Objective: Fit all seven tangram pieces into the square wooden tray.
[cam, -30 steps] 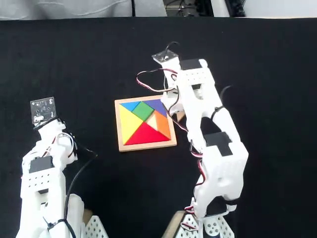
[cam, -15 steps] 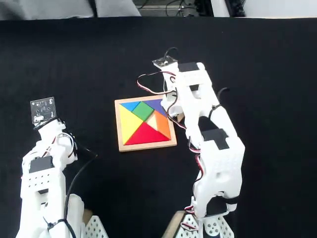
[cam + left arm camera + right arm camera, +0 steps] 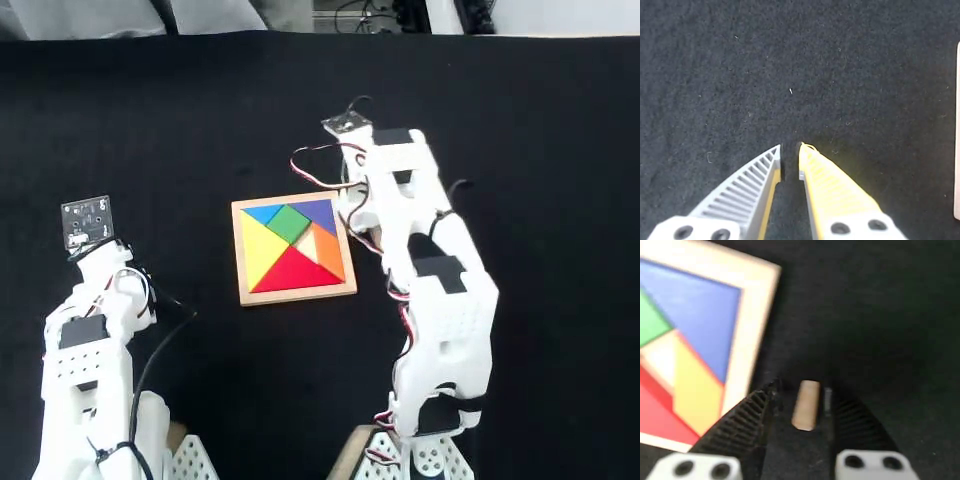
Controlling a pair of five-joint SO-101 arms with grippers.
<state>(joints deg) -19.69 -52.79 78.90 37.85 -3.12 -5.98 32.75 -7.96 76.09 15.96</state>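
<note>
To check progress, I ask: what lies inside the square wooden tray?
In the tray lie yellow, red, green, light-blue, dark-blue and orange pieces. A pale triangle between them may be piece or bare floor; pieces hide the rest.

Left arm (image 3: 85,340) folded back low, left gripper (image 3: 790,146) closed to a sliver; right arm (image 3: 425,260) stretched forward, right gripper (image 3: 801,392) fingers parted.

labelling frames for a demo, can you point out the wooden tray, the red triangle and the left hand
wooden tray (image 3: 298,292), high view, on its near rim
red triangle (image 3: 296,272), high view, on its middle
left hand (image 3: 790,146), left wrist view, midway between its fingertips
</note>
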